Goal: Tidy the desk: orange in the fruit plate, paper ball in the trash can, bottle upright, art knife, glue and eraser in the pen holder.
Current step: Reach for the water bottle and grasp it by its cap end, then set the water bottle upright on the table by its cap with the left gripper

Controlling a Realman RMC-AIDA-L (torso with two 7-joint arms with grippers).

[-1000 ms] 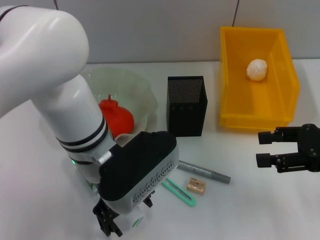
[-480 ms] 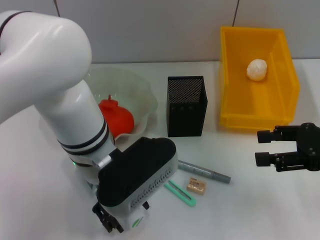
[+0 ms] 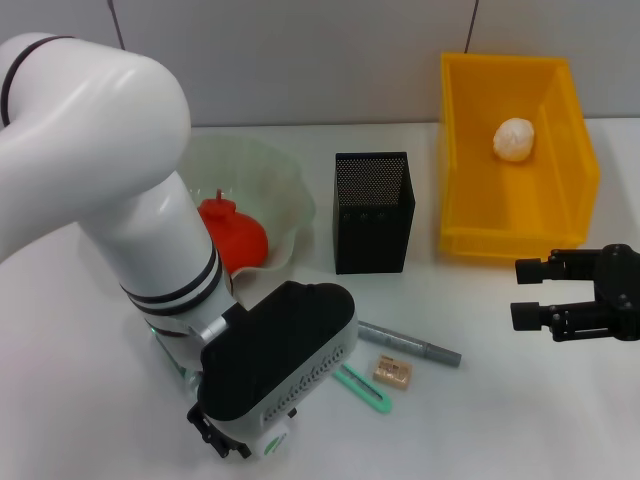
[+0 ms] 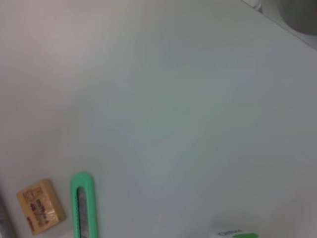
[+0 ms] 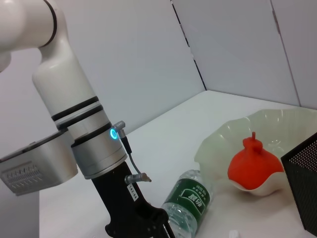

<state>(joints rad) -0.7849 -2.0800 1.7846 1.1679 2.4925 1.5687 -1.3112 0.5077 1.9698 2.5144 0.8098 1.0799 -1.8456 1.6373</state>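
Left end effector [image 3: 222,447] lowers beside the lying bottle [image 5: 190,201], grip unclear: clasp neck by the cap, pivot upright. Right end effector [image 3: 530,293], open, idles at three o'clock.

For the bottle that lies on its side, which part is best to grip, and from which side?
Probably grip the bottle across its neck, by the cap, coming from above. It lies flat on the table beside the fruit plate, so its round sides are exposed. The left gripper is nearest.
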